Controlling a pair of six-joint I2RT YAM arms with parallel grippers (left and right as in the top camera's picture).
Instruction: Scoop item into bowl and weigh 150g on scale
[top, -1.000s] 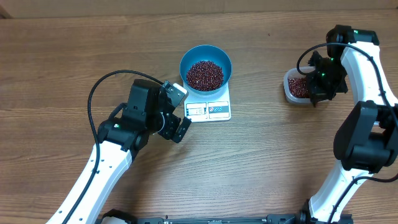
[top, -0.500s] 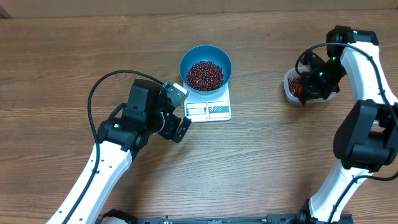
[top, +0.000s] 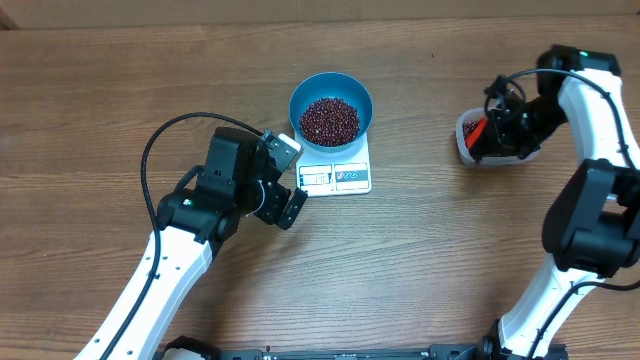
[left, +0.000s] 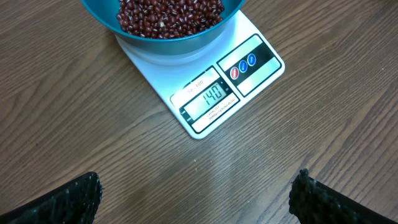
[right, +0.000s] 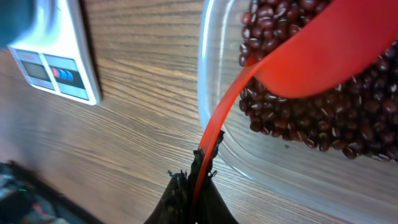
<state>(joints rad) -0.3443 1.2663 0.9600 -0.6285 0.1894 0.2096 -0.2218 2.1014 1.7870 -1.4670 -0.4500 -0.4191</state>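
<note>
The blue bowl (top: 331, 90) stands on the white scale (top: 336, 177) and holds a heap of dark red beans (top: 329, 120). In the left wrist view the bowl (left: 168, 45) is at the top edge and the scale (left: 258, 68) shows 140 on its display. My left gripper (top: 298, 178) (left: 198, 186) is open just in front of the scale, with nothing between its fingers. Over at the right, my right gripper (top: 497, 135) (right: 199, 171) is shut on the handle of a red scoop (right: 311, 56), whose bowl rests on the beans (right: 298, 124) in the clear tub (right: 208, 93).
The clear tub (top: 463, 150) sits on the wooden table to the right of the scale, about a hand's width from it. A black cable (top: 150, 150) loops over my left arm. The scale's corner (right: 62, 59) shows in the right wrist view.
My right wrist has swung back and to the right, and the red scoop now shows on the tub's left side, lying on the beans. The left arm has not moved.
</note>
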